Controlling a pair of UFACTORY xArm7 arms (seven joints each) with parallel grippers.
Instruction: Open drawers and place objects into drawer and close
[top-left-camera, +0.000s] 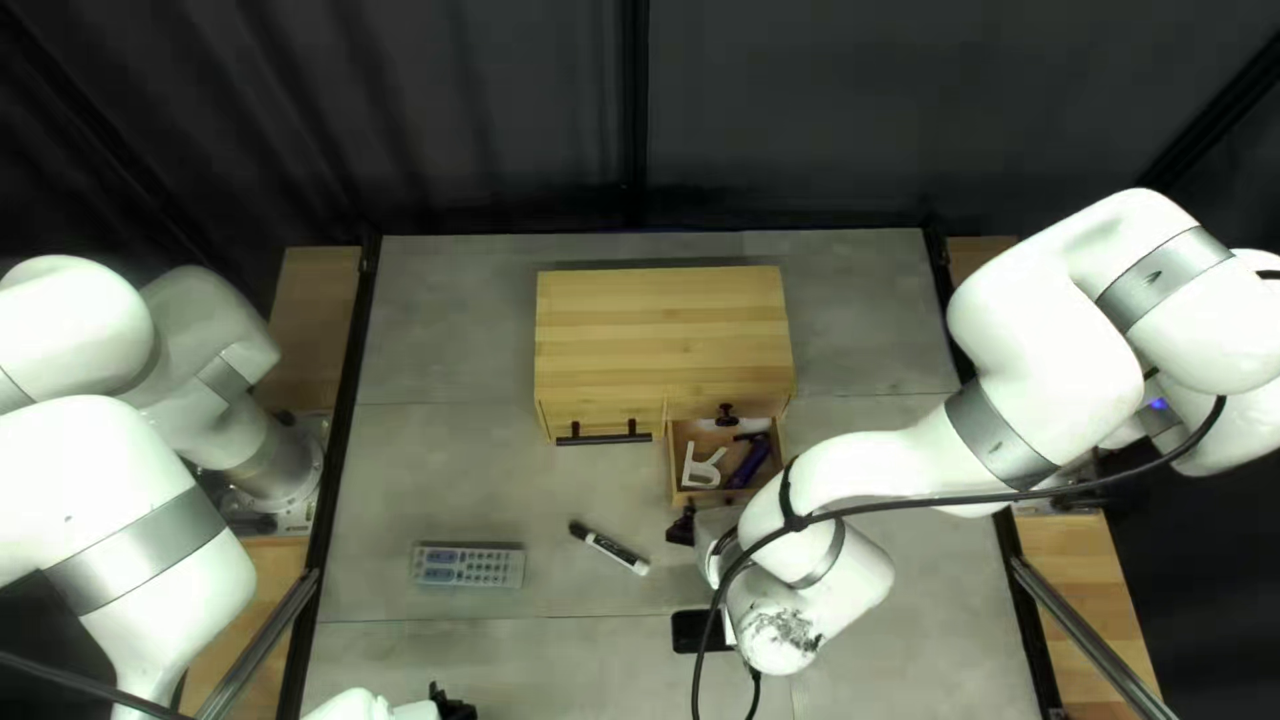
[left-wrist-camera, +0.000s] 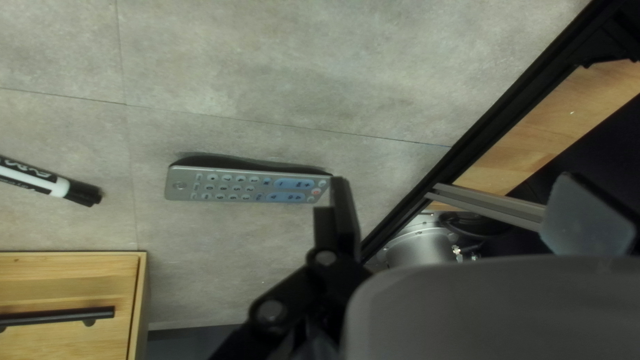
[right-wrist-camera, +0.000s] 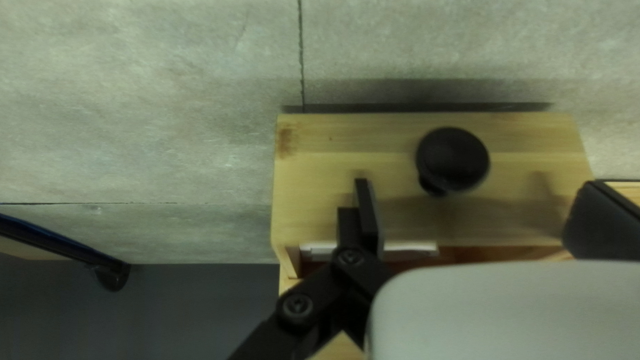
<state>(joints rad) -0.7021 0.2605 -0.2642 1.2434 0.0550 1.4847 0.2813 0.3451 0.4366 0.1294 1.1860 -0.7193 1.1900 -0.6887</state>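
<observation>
My right gripper (top-left-camera: 683, 524) is at the front of the pulled-out lower right drawer (top-left-camera: 672, 467), which holds a white R-shaped piece (top-left-camera: 700, 470) and a dark purple item (top-left-camera: 751, 460). In the right wrist view my right gripper (right-wrist-camera: 475, 207) is open, with the round black knob (right-wrist-camera: 453, 160) ahead, between the lines of its fingers. My left gripper (top-left-camera: 454, 704) is at the near edge; in the left wrist view the left gripper (left-wrist-camera: 460, 200) stands open and empty. A grey remote (top-left-camera: 467, 566) (left-wrist-camera: 247, 188) and a marker (top-left-camera: 610, 547) (left-wrist-camera: 50, 181) lie on the table.
The wooden cabinet (top-left-camera: 664, 327) stands at the middle back, its wide left drawer (top-left-camera: 600, 416) with a bar handle shut. My right forearm crosses above the table's right side. A metal rail (top-left-camera: 260, 644) runs by the left edge.
</observation>
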